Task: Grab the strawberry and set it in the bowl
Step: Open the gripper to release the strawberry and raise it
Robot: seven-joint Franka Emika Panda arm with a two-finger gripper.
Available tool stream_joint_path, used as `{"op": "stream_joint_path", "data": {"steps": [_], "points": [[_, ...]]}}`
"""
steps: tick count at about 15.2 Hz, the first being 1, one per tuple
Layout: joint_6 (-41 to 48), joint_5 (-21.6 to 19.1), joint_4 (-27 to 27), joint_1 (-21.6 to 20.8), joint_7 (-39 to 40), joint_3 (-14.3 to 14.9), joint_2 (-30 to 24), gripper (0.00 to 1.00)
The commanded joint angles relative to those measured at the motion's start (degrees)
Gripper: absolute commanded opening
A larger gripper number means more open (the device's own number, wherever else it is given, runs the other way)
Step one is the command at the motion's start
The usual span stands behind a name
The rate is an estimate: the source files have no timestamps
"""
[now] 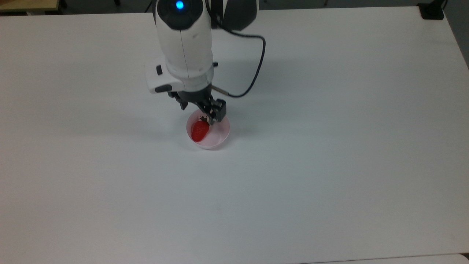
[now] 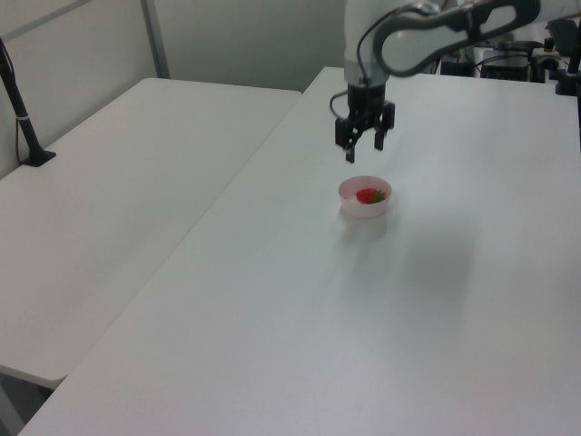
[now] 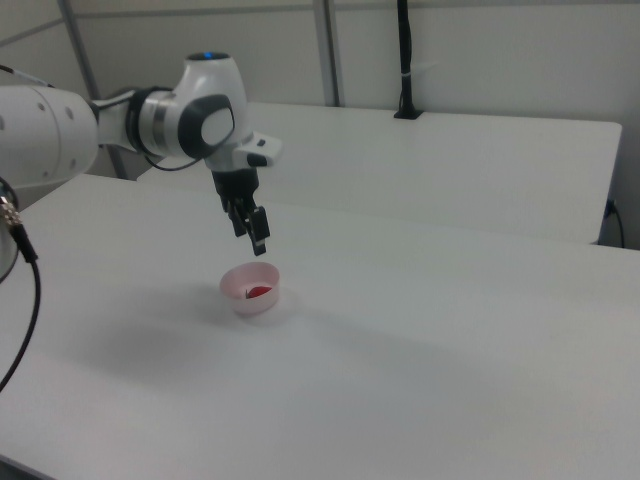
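The red strawberry (image 1: 200, 131) with its green cap lies on its side inside the pale pink bowl (image 1: 221, 135), toward the top view's left of the bowl. It also lies in the bowl (image 2: 363, 212) as strawberry (image 2: 368, 195) in the left view, and as strawberry (image 3: 259, 292) in bowl (image 3: 247, 304) in the right view. My gripper (image 1: 201, 109) hangs above the bowl's far rim, open and holding nothing. The left view has the gripper (image 2: 363, 150) well clear above the bowl, and the right view places the gripper (image 3: 255, 239) likewise.
The bowl stands on a broad white table (image 1: 329, 165). A black cable (image 1: 258, 69) loops off my wrist. A second white table (image 2: 109, 209) adjoins it, carrying a black pole (image 2: 22, 109). A black mount (image 1: 432, 11) sits at the table's far right corner in the top view.
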State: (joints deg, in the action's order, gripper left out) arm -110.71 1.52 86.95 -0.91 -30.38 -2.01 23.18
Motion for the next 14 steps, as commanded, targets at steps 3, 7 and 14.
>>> {"op": "stream_joint_path", "data": {"steps": [3,7,14], "points": [[11.99,0.59,1.47,-0.41,22.08,1.22,-9.9,1.0],[17.0,0.77,2.0,-1.2,27.38,3.42,-14.82,1.0],[20.89,1.82,1.74,-0.23,25.11,3.51,-16.68,1.0]]}}
